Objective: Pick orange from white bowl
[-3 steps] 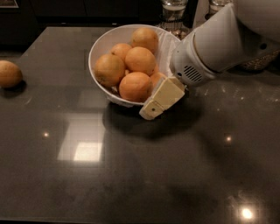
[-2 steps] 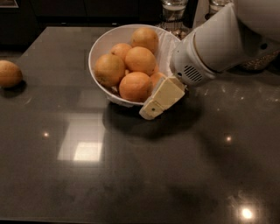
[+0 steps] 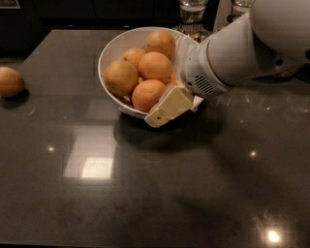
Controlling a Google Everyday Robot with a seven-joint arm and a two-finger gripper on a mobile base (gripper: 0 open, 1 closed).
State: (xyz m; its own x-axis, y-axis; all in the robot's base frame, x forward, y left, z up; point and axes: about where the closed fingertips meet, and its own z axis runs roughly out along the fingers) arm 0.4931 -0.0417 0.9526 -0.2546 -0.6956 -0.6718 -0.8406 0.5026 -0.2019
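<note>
The dark polished countertop (image 3: 145, 193) fills most of the frame, with soft lamp reflections on it. From the upper right the thick white arm (image 3: 242, 48) slants down toward the centre.

Just above centre stands the white bowl (image 3: 112, 47), deep and smooth-rimmed, with a pale crumpled lining showing along its right side. Being round, it has no long axis to speak of. Its mouth opens upward, and we look into it from above and in front.

In the bowl we count five oranges (image 3: 155, 67) heaped together, plus a sliver of what may be a sixth tucked at the right behind the arm. They are matte and slightly dimpled, the topmost resting against the far wall and the lowest against the near rim.

The gripper (image 3: 167, 106), cream-coloured, lies across the bowl's lower right rim, slanting from upper right to lower left, just beside the lowest orange. Whether it is clenched or released, we cannot tell.

One lone orange (image 3: 9, 81) sits at the left edge, well apart from the bowl. Two glass jars (image 3: 191, 10) stand at the top edge.
</note>
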